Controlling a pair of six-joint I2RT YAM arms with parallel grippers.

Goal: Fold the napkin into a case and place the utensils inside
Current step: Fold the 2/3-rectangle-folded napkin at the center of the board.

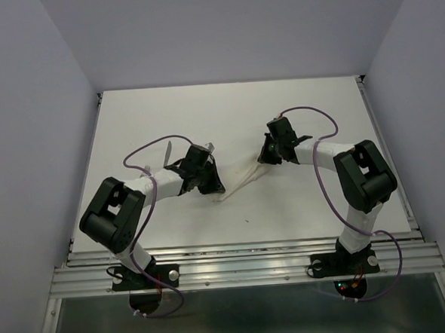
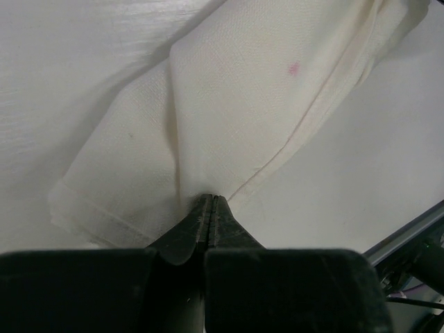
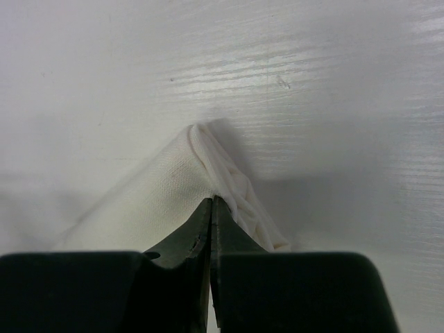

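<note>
– Top external view: where's the thin white fabric napkin (image 1: 242, 182)?
– Mid-bench (image 1: 227, 113), strung between arms; left pincer (image 2: 211, 208) clamps its seven o'clock end, right pincer (image 3: 210, 208) its one o'clock end, both jaws pressed tight.

napkin (image 1: 242, 183) between left claw (image 1: 216, 189) and right claw (image 1: 265, 159), utensils (image 1: 168, 152) behind left claw

No lettering, label, brand mark, number or sign is legible in any view. The thin white cloth napkin (image 2: 229, 104) carries only a small pink speck (image 2: 293, 68), not a character.
</note>
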